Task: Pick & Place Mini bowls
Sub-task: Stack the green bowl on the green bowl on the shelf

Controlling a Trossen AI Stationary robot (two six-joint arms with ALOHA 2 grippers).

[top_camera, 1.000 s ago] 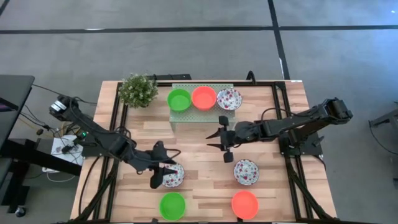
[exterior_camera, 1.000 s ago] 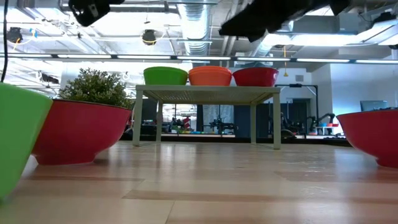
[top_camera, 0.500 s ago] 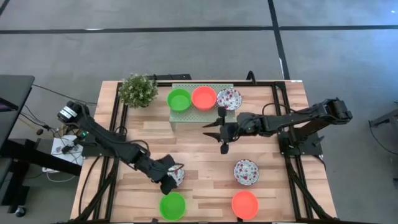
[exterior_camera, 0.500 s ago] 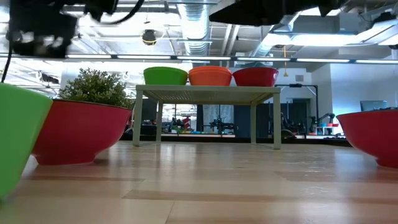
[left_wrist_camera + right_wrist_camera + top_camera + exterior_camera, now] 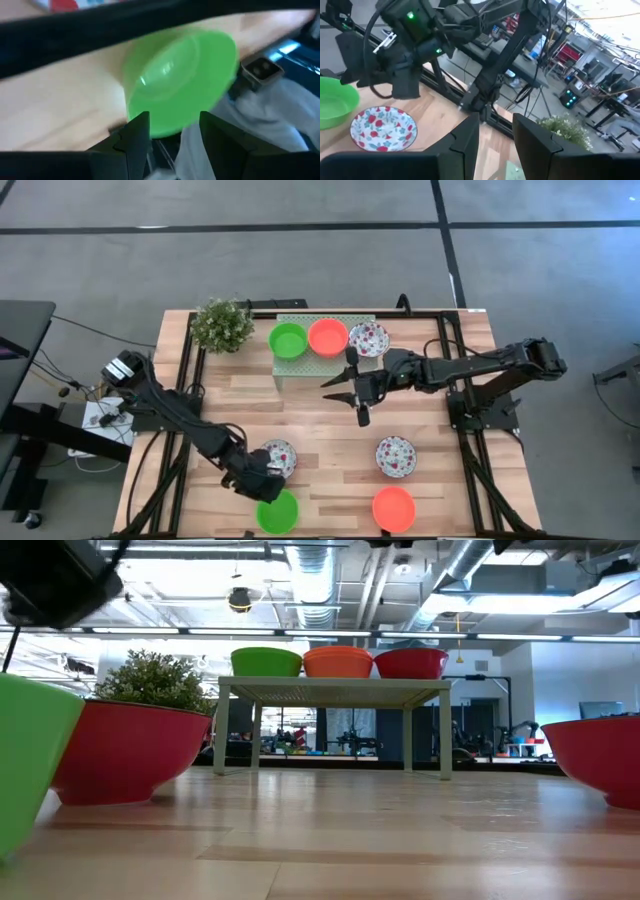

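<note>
The left claw (image 5: pixel 262 483) is down, part open, at the rim of the green bowl (image 5: pixel 277 511) at the tabletop's (image 5: pixel 320 420) 7 o'clock edge, holding nothing. The right claw (image 5: pixel 357 392), part open and empty, hangs mid-tabletop, at 6 o'clock from the stand (image 5: pixel 285 364).

No readable text, label, brand, number or sign in any view — nothing legible on bowls, stand, arms or counter. Room behind shows shelves and equipment, any markings there too small to make out.
</note>
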